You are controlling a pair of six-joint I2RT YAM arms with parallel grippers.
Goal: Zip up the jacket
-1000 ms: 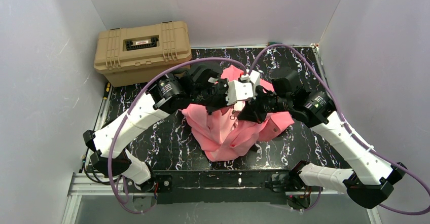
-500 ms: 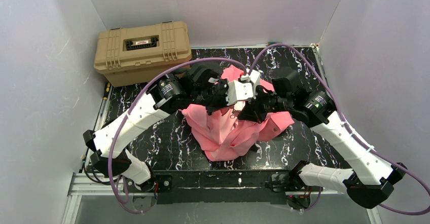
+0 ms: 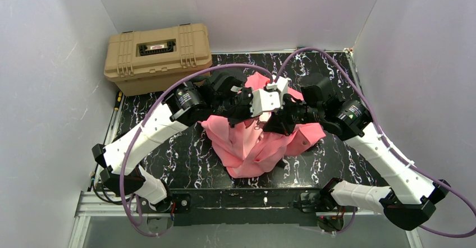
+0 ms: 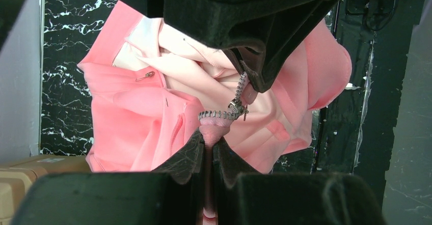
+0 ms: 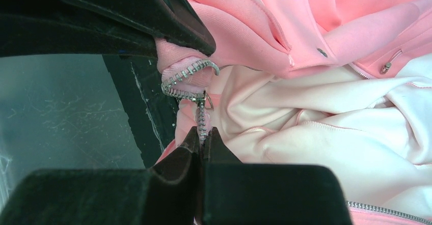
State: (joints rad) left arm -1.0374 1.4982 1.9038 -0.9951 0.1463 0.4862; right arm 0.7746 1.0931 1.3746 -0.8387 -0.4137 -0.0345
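Left wrist, left gripper [image 4: 209, 144], right gripper [image 5: 204, 136] each pinching jacket [image 4: 133, 120] zipper edge, case [image 3: 158, 53] well apart.

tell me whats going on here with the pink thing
Two robot arms are working on a salmon-pink jacket bunched on the black marbled table. The left arm has its jaws shut on fabric at the zipper's end; the right arm has its jaws shut on the zipper strip beside the slider. The jacket lies open, pale lining showing, so it isn't zipped yet.
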